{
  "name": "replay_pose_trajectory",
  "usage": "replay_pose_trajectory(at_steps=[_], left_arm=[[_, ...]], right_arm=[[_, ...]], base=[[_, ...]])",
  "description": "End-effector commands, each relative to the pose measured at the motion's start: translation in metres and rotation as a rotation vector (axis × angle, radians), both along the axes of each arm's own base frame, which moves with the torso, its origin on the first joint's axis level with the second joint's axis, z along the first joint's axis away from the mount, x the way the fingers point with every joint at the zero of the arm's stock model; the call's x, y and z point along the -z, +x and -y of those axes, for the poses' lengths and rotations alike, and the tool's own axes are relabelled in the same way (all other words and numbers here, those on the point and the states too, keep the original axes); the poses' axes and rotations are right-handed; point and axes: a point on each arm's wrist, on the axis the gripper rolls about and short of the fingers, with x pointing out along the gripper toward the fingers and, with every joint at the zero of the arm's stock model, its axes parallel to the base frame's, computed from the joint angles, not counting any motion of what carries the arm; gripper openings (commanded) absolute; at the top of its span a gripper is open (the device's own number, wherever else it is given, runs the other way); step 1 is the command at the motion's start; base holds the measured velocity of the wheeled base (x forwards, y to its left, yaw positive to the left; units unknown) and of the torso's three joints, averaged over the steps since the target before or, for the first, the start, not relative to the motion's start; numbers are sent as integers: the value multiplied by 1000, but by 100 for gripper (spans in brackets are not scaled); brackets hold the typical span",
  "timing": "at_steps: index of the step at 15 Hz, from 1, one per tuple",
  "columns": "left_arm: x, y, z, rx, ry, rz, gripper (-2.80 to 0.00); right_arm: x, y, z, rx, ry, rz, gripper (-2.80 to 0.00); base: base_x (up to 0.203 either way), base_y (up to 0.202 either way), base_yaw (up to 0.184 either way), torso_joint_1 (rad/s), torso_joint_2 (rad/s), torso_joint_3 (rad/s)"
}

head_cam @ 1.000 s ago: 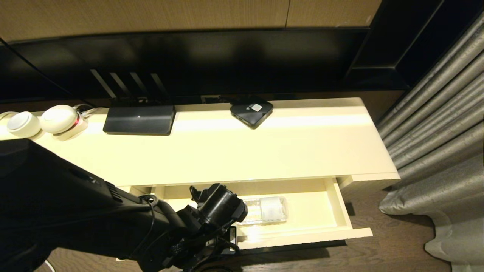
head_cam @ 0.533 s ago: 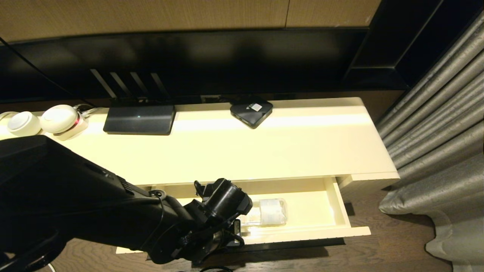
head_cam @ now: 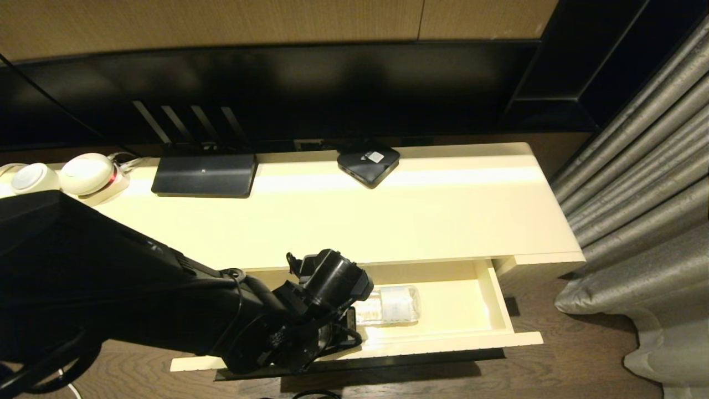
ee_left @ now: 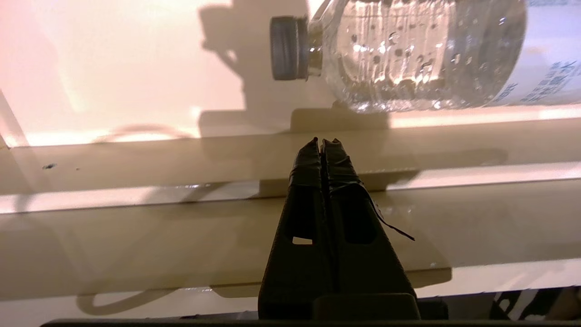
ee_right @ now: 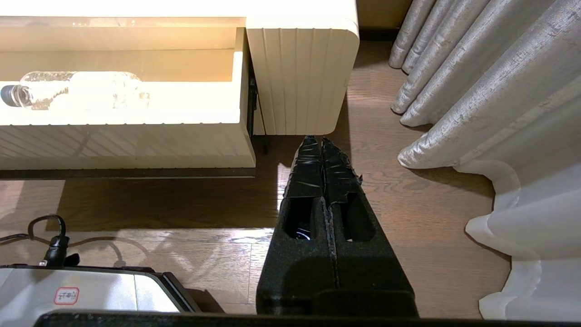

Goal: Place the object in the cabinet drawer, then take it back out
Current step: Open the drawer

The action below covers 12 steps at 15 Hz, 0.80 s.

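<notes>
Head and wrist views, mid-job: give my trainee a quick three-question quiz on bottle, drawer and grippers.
1. True or false: the bottle lies on its side inside the open drawer.
2. The left gripper is: A) shut on the bottle B) shut, empty, short of the bottle C) open.
3. Fill in: the right gripper hangs over the wooden ____.

Key: 1 true; 2 B; 3 floor.

Your way into the drawer [head_cam: 501, 310] is from above, but the cabinet top [head_cam: 388, 221] overhangs its back. The water bottle [head_cam: 390, 305] lies mid-drawer; the floor at lower right is free, and the curtain [head_cam: 637, 221] crowds the frame's right.
</notes>
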Motion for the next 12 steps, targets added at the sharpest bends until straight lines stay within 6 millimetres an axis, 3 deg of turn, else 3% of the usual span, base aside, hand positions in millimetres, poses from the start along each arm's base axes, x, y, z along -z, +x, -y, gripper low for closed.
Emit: replay_pose_trajectory(at_steps=[1, 6, 12], left_arm=[[-8, 5, 4, -5, -26, 26, -280], [-16, 15, 13, -19, -81, -10, -280], [-17, 13, 12, -33, -98, -137, -280]], right_arm=[[0, 0, 0, -1, 0, -2, -280], [0, 0, 0, -1, 0, -1, -280], [0, 0, 0, 0, 0, -3, -280]], base=[[0, 0, 0, 0, 0, 0], [0, 0, 0, 0, 0, 0], [0, 0, 0, 0, 0, 0]])
